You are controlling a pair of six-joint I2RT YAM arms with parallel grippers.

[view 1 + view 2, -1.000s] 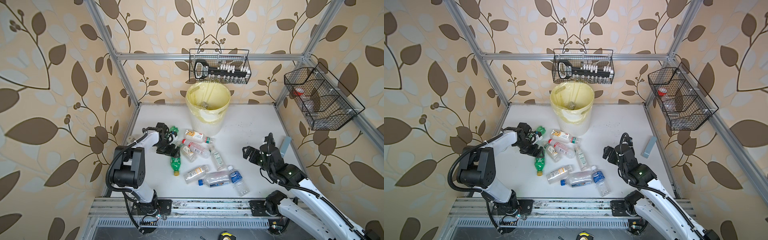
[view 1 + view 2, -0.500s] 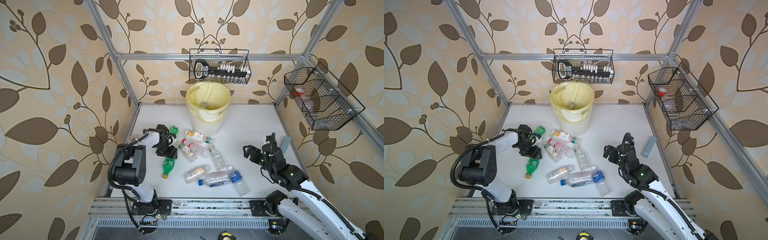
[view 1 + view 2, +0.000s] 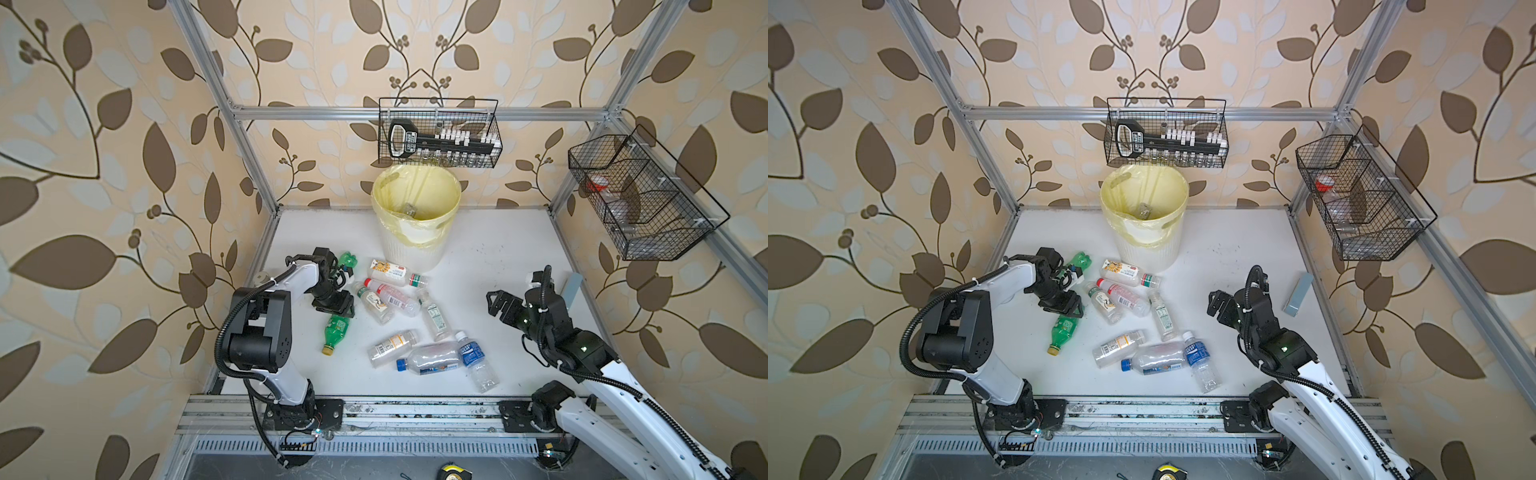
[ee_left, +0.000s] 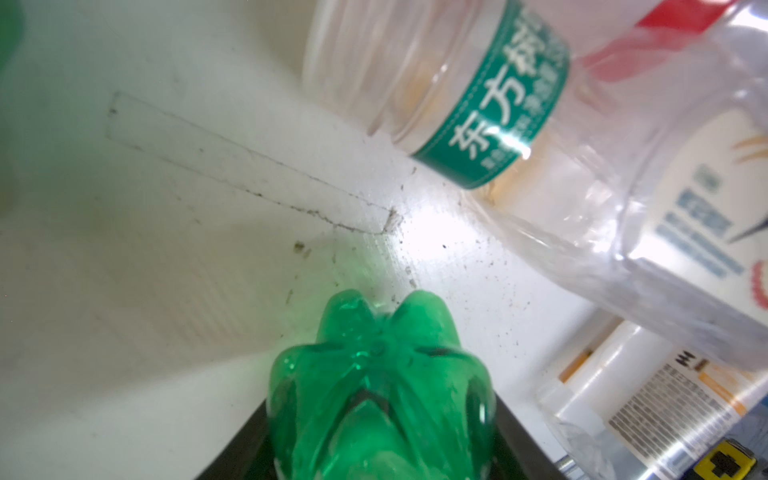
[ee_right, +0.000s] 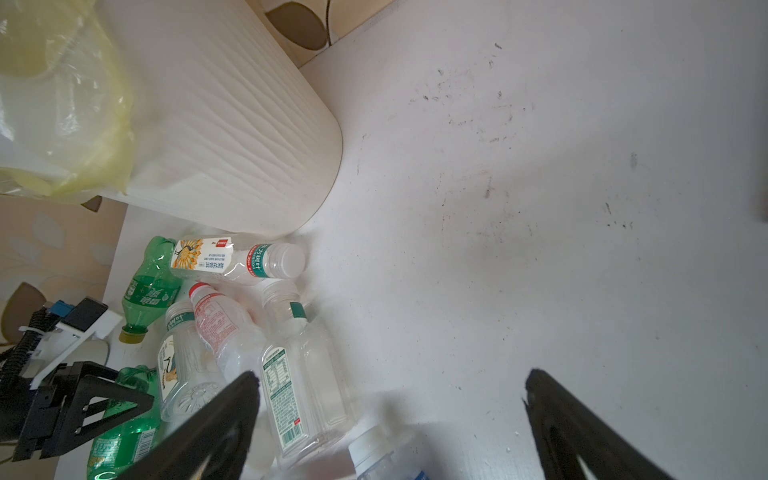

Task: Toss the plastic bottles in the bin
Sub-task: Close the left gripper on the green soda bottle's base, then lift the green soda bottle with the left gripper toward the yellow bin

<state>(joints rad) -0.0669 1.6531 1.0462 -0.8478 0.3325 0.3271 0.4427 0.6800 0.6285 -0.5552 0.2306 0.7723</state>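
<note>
Front row: 3 bottles lie on their sides nearest the front rail (image 3: 374,409): the blue-label bottle (image 3: 473,360), the blue-cap bottle (image 3: 432,358) touching it, and the orange-label bottle (image 3: 392,343) just beside.
Green bottle: the green bottle (image 3: 336,330) lies on the white table (image 3: 498,257) with its yellow cap toward the front and its base end under the left gripper.
Left gripper: the left gripper (image 3: 333,306) is clamped on the green bottle. In the left wrist view its black fingers (image 4: 241,453) press both sides of the lobed base.
Right gripper: the right gripper (image 3: 500,305) hangs over bare table to the right of the pile, jaws wide apart with nothing between them.
Middle pile: 4 clear bottles lie close together: the small green-label bottle (image 3: 433,314), the red-cap bottle (image 3: 390,294), the crane-label bottle (image 3: 372,301) and the sunflower-label bottle (image 3: 395,272).
Second green bottle: the second green bottle (image 3: 347,262) lies beside the left arm's wrist.
Block: a grey-blue block (image 3: 571,286) stands near the right wall.
Bin: the bin (image 3: 415,249) stands upright at the back, just behind the sunflower-label bottle. Something clear lies at its bottom.
Baskets: 2 wire baskets (image 3: 440,133) hang on the frame.
</note>
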